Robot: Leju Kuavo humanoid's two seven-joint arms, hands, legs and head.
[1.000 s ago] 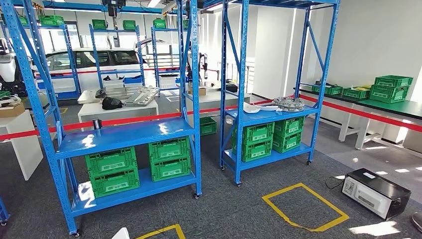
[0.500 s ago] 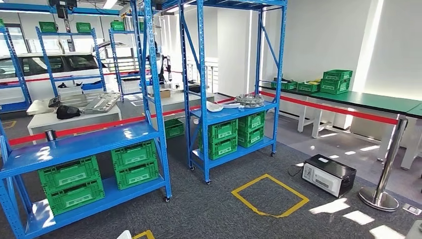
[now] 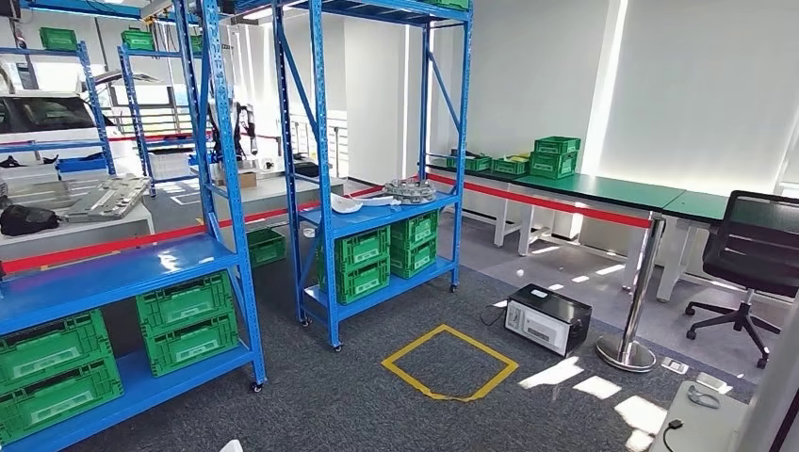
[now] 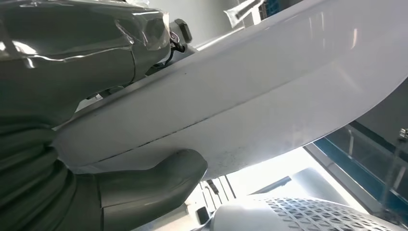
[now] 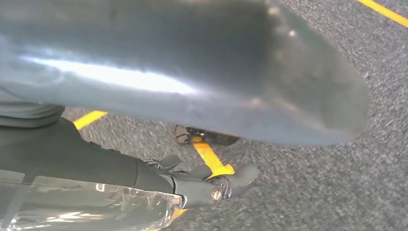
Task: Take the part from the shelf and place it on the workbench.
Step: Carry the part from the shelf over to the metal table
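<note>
Transport is judged to be the step in hand: the white part (image 4: 250,91) is already off the shelf (image 3: 372,215), and the green bench (image 3: 603,189) across the room is yet to be reached. The part is gripped by the left hand (image 4: 72,144), thumb under its edge and fingers (image 4: 149,41) over it. The right hand (image 5: 192,185) is seen below the part's underside above the carpet, its fingers partly curled; whether the part is touched by it cannot be told.

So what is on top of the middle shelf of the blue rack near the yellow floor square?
On that shelf lie a white curved part and a grey metal part. Green crates stand beneath it. The rack's posts hide part of the shelf's back.
</note>
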